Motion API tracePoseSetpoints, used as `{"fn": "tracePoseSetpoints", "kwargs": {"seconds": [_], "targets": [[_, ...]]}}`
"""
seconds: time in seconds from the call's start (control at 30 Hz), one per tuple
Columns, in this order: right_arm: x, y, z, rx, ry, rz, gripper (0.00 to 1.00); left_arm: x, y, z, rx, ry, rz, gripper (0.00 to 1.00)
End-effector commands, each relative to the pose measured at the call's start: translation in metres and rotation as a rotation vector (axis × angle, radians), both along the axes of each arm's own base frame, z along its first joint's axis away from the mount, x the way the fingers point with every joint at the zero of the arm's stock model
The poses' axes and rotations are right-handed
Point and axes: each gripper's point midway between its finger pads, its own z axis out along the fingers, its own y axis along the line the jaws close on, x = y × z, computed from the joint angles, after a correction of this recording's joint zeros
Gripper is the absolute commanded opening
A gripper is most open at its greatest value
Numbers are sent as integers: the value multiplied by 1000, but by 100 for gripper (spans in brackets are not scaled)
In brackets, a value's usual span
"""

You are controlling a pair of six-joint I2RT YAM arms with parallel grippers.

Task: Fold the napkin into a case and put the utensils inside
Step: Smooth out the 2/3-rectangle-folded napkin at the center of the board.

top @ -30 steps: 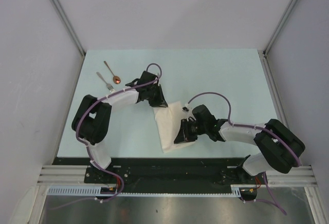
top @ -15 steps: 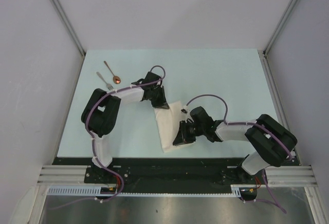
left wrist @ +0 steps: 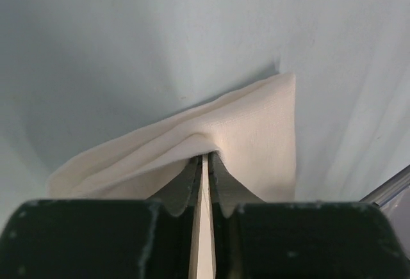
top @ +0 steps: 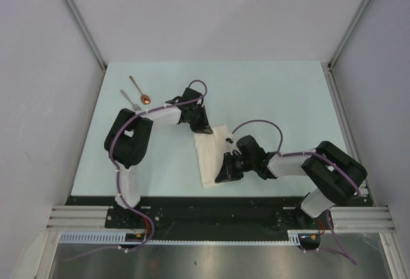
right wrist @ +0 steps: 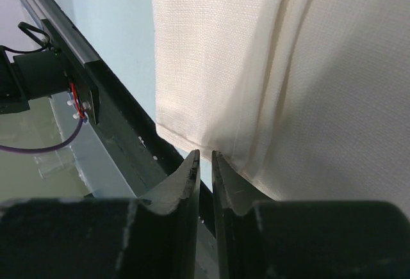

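A pale blue-green table point(top: 282, 100) seen from above, with two black-and-white robot arms reaching in from its near edge. A cream-white napkin point(top: 208, 157) lies folded into a long, narrow band. It sits about midway between the left and right edges, and its lower end is close to the near edge.

The left gripper point(top: 204, 128) sits at the far end of the napkin. In the left wrist view, the left gripper point(left wrist: 205, 164) has its jaws pressed together on a raised ridge of cloth. A thin strip of napkin point(left wrist: 256, 125) shows between them, and the fabric fans out flat onto the table beyond.

The right gripper point(top: 222, 173) rests at the near right side of the napkin. In the right wrist view, the right gripper point(right wrist: 205, 160) has its jaws drawn almost together, with only a slim dark gap. The tips meet the napkin point(right wrist: 320, 68) at its near edge, beside a long crease. Whether any cloth is pinched there is hard to tell. A black rail point(right wrist: 64, 42) runs along the table's near edge just beyond.

A small silver fork point(top: 131, 102) and a slim spoon point(top: 139, 91) with a copper-orange bowl lie side by side near the far left corner, well apart from the napkin.
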Motion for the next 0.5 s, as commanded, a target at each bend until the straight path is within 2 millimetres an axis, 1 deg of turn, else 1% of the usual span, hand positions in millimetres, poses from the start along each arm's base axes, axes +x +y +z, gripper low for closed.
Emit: {"fn": "tracePoseSetpoints", "kwargs": {"seconds": [0.0,0.07,0.1,0.13,0.17,0.2,0.23,0.27,0.3,0.33,0.37,0.4,0.43,0.47], "targets": [[7,-1,0,-19,-19,-6,18,8,2,56,-56,-142,0,18],[15,3,16,3,-43,-12,19,1,2,65,-72,-143,-17,23],[18,3,23,6,-57,-16,20,-4,1,73,-90,-148,-35,27],[19,-1,30,-8,-68,-17,22,-7,2,77,-97,-149,-42,28],[24,-4,36,-14,-84,-32,27,-10,2,79,-101,-149,-46,30],[33,-6,45,-25,-113,-57,31,-18,3,77,-103,-136,-54,35],[31,-17,43,-75,-90,-75,36,-22,3,86,-115,-157,-60,39],[38,-26,57,-78,-121,-112,47,-26,3,88,-113,-160,-63,43],[52,-38,60,-127,-148,-185,54,-35,0,87,-98,-159,-73,49],[48,-60,54,-215,-107,-234,60,-39,-1,93,-82,-177,-73,53],[61,-82,62,-244,-109,-340,70,-48,1,90,-40,-165,-70,54],[70,-103,62,-297,-122,-421,72,-62,-12,92,-13,-165,-85,56],[64,-123,56,-353,-85,-463,73,-62,-9,91,53,-202,-52,57],[67,-139,56,-369,-74,-521,75,-72,-12,91,86,-200,-46,57]]}}
